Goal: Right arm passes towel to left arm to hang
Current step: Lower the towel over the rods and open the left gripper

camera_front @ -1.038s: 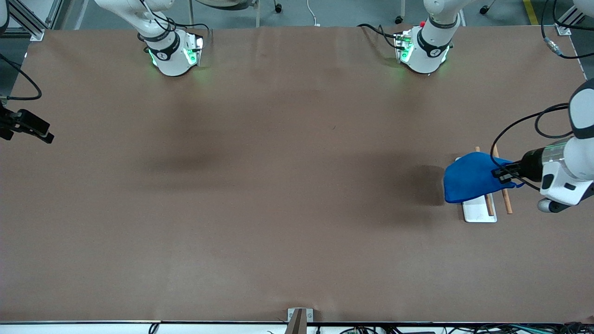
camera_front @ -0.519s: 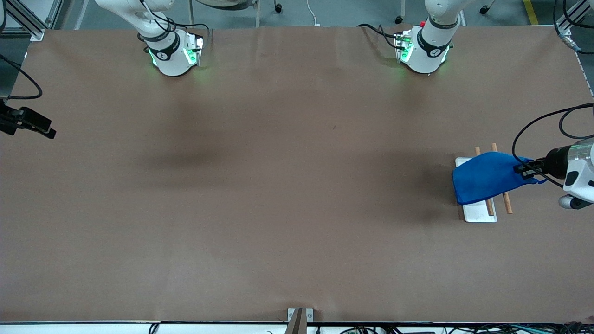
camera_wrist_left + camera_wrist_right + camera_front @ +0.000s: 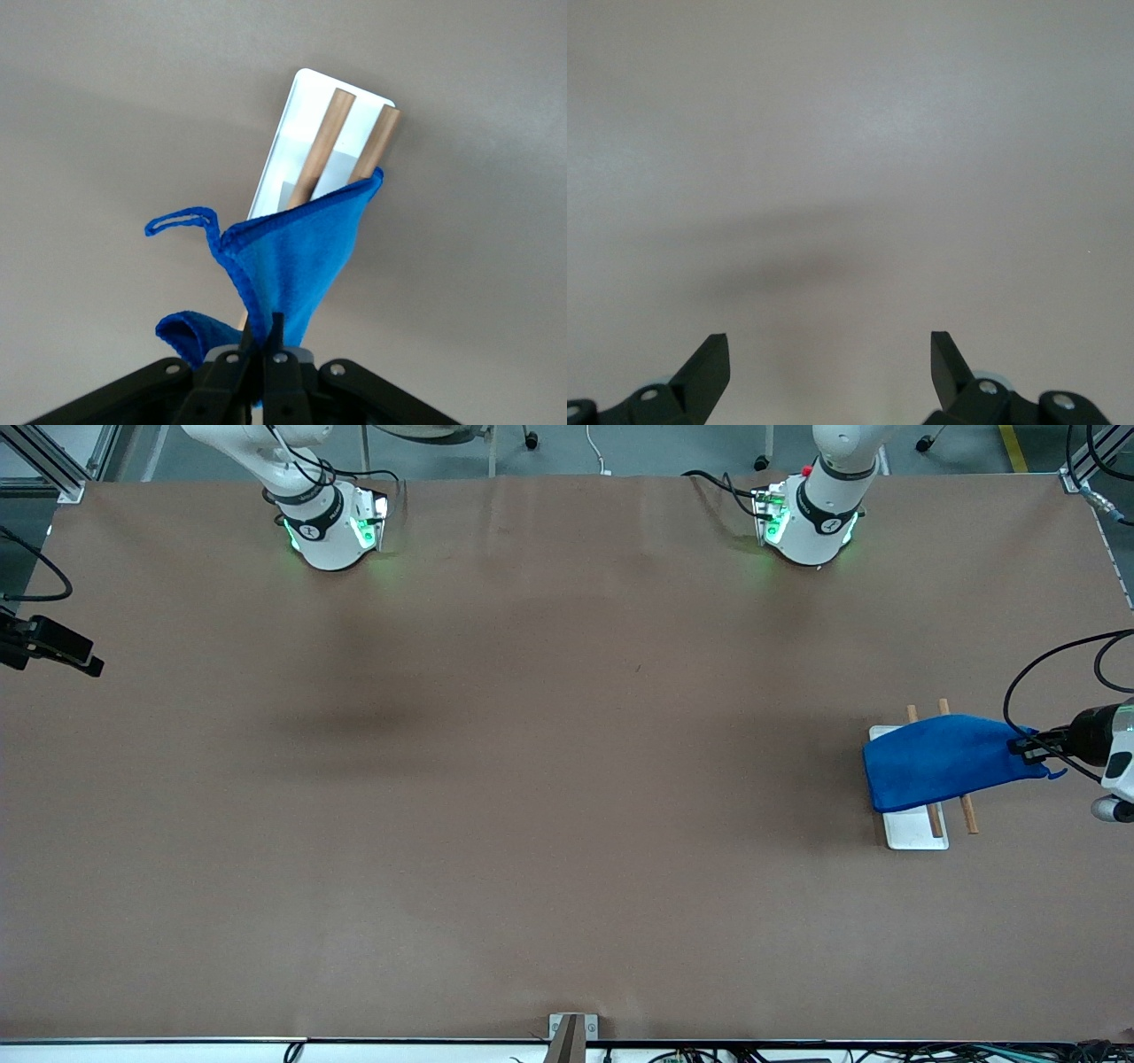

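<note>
The bright blue towel (image 3: 939,760) stretches across a rack with a white base (image 3: 917,828) and two wooden rods (image 3: 967,812) at the left arm's end of the table. My left gripper (image 3: 1028,748) is shut on one end of the towel, beside the rack. In the left wrist view, the towel (image 3: 297,266) runs from the left gripper (image 3: 264,332) over the rods (image 3: 330,133), and its small loop (image 3: 182,221) sticks out to one side. My right gripper (image 3: 89,666) is open and empty over the right arm's end of the table; it also shows in the right wrist view (image 3: 830,341).
The bases (image 3: 332,531) of two other arms stand along the table edge farthest from the front camera. A small metal bracket (image 3: 571,1027) sits at the table edge nearest to that camera. Brown table surface (image 3: 567,779) lies between the two grippers.
My left gripper has pulled the towel across the rods toward the left arm's end of the table. The towel now lies flatter and more stretched out. The right gripper barely shifted.
</note>
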Controlling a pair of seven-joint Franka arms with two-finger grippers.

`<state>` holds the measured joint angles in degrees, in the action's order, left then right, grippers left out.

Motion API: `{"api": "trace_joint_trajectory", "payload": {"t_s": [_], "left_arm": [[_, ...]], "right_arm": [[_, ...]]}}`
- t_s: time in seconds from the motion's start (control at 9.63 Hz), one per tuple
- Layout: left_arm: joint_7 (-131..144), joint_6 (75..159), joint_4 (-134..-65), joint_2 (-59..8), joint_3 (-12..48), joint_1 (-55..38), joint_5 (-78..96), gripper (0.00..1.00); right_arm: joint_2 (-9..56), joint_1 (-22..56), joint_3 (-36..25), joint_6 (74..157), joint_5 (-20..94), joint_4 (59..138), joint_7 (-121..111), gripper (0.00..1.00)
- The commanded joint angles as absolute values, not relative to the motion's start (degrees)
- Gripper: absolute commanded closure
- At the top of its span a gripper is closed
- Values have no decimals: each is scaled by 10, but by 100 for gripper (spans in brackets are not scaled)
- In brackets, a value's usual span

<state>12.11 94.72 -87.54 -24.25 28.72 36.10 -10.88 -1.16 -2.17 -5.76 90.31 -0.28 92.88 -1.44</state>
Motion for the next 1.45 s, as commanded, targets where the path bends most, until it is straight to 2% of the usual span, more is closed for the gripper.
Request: {"api": "trace_joint_trajectory", "payload": {"t_s": [0.0, 0.52, 1.14, 1.35], "left_arm": [[95, 971, -879, -268, 291, 381, -128, 99], [22, 1027, -879, -305, 290, 418, -142, 99], [9, 1049, -879, -336, 290, 439, -159, 99], [9, 1050, -879, -344, 290, 440, -159, 92]], "right_arm": [[-18, -44, -45, 901, 8, 931, -13, 0], [-18, -57, -25, 901, 8, 933, -20, 0], [-17, -49, -25, 906, 9, 932, -19, 0], [-16, -48, -25, 917, 10, 932, -18, 0]]}}
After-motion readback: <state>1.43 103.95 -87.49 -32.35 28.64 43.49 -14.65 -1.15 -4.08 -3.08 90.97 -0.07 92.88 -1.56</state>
